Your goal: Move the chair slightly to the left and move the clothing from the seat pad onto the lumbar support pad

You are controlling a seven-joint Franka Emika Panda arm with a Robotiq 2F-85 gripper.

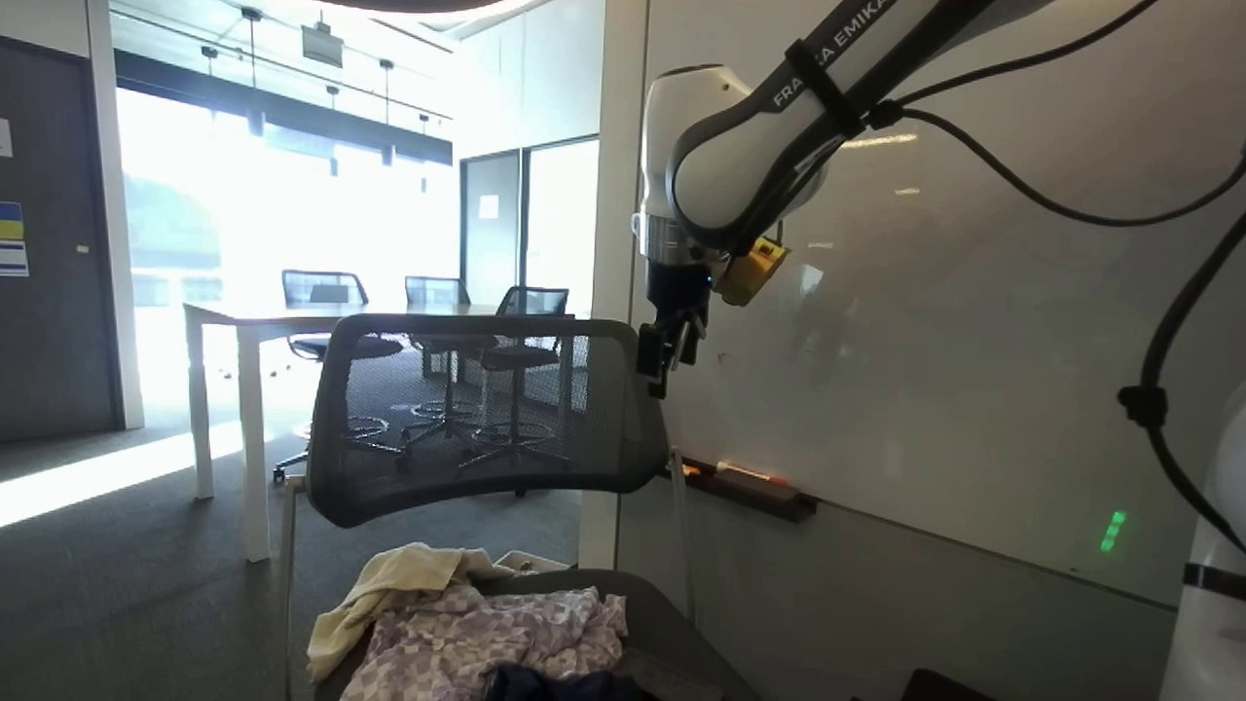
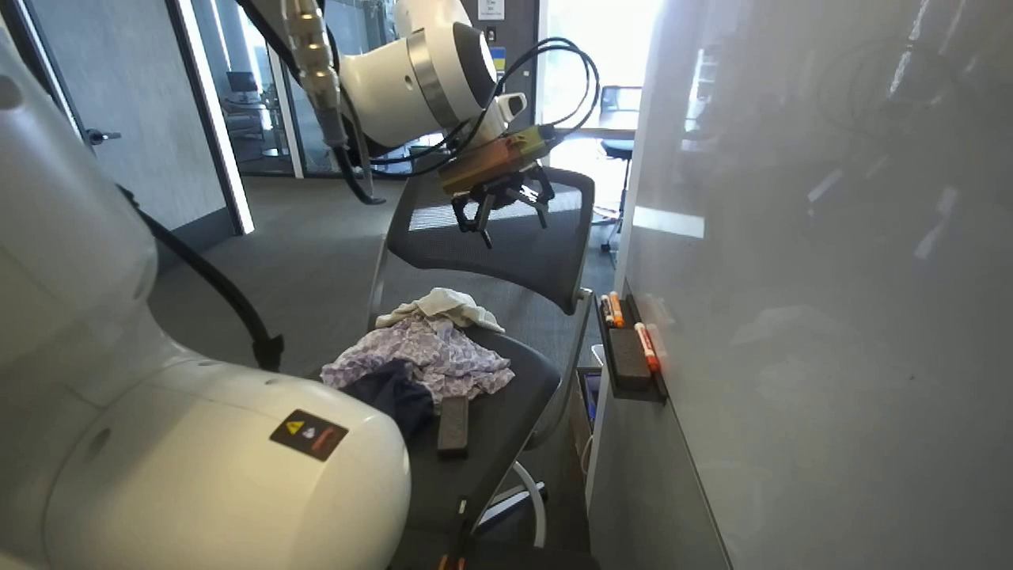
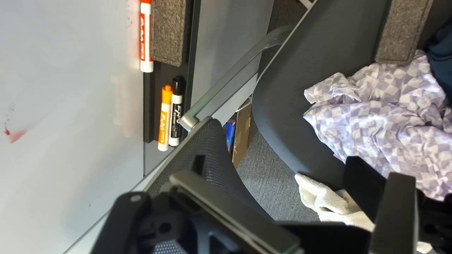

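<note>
— Bright room with grey carpet; far left, in an exterior view, tabletop and dark chairs. Whiteboard down the right side in both exterior views.

— And the chair?

— Nearer, just left of the whiteboard's ledge. Backrest at the far end, seat at the near.

— And the clothing?

— Heaped on the seat. Cream cloth farthest, lapping over the far edge; patterned cloth in the middle; dark cloth nearer, to the left, partly hidden by the arm in an exterior view.

— Beside the heap?

— Eraser, right of the dark cloth, by the patterned one's near edge.

— How about the pincer?

— Hanging level with the backrest's upper part, overlapping it in both exterior views. Touching or apart? Cannot tell. Spread wide at the fingers, gripping nothing, with carpet and cream cloth behind the gap in the wrist view. Yellow box on the wrist just above.

— And along the ledge?

— Second eraser with red marker beside it; farther off, orange marker and black marker side by side.
</note>
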